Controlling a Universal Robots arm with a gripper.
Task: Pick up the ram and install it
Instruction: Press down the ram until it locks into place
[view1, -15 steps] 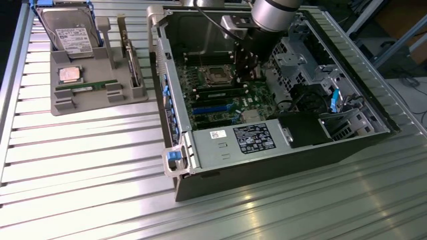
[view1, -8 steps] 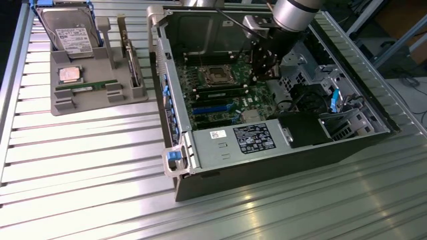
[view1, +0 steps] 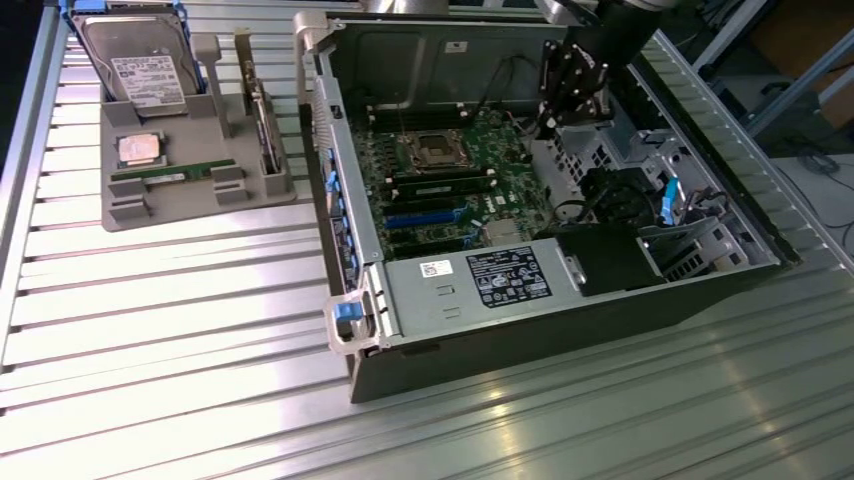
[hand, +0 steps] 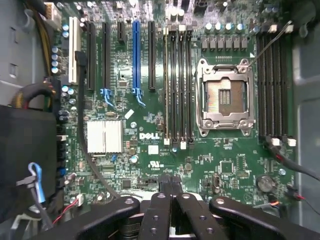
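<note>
My gripper (hand: 167, 192) was clenched with nothing between its fingers (hand: 156, 210), the two black tips pressed together, since I was hovering over the work rather than carrying anything. I hung above the open computer case (view1: 561, 300), on the side toward the exterior view's right, looking straight down at the motherboard (hand: 150, 145). Below me lay the empty processor socket (hand: 223, 97) with its metal frame, flanked on both sides by rows of long black memory slots (hand: 177, 85); one slot in the group by the socket seemed to carry a stick already (I judged this from a pale edge along it, and could not be sure). The ram (view1: 171, 174) lay well apart from me, outside the case, seated on edge in a groove of the grey parts tray (view1: 187, 205) at the exterior view's left, where the raised blocks kept it upright and easy to pinch. Just behind it in the same tray sat the square processor chip (view1: 140, 148), then the hard drive (view1: 134, 60), and an expansion card (view1: 264, 125) stood along the tray's case-side edge.
</note>
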